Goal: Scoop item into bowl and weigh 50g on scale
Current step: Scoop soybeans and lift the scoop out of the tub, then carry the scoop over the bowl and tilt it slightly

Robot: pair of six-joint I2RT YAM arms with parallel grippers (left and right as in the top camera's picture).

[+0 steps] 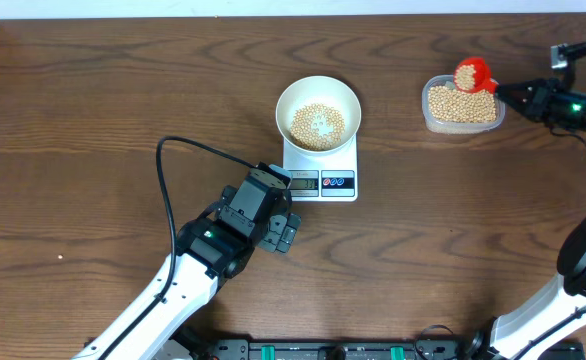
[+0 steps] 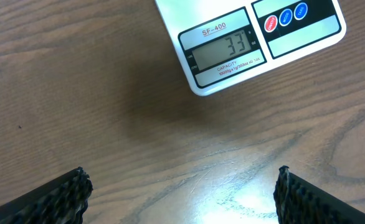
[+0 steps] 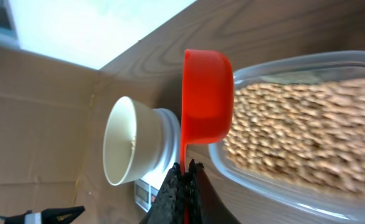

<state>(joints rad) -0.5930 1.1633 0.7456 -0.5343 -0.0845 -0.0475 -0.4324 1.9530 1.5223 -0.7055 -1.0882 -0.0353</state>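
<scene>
Brown wooden worktop (image 1: 93,120) carries everything. A small flat white scale (image 1: 345,162) sits in the middle, and a round white bowl (image 1: 287,100) stands on it. Many small round tan beans (image 1: 318,126) lie in the bowl. The grey number window (image 2: 225,48) on the scale shows 33. More beans fill a clear plastic tub (image 1: 426,108), well apart on the right. The right hand (image 3: 184,186) is pinched tight on the thin handle of a red plastic scoop (image 3: 207,93), which is holding beans over the tub's edge. The left hand (image 2: 181,183) is spread wide with nothing in it, over bare wood just beside the scale's front corner.
</scene>
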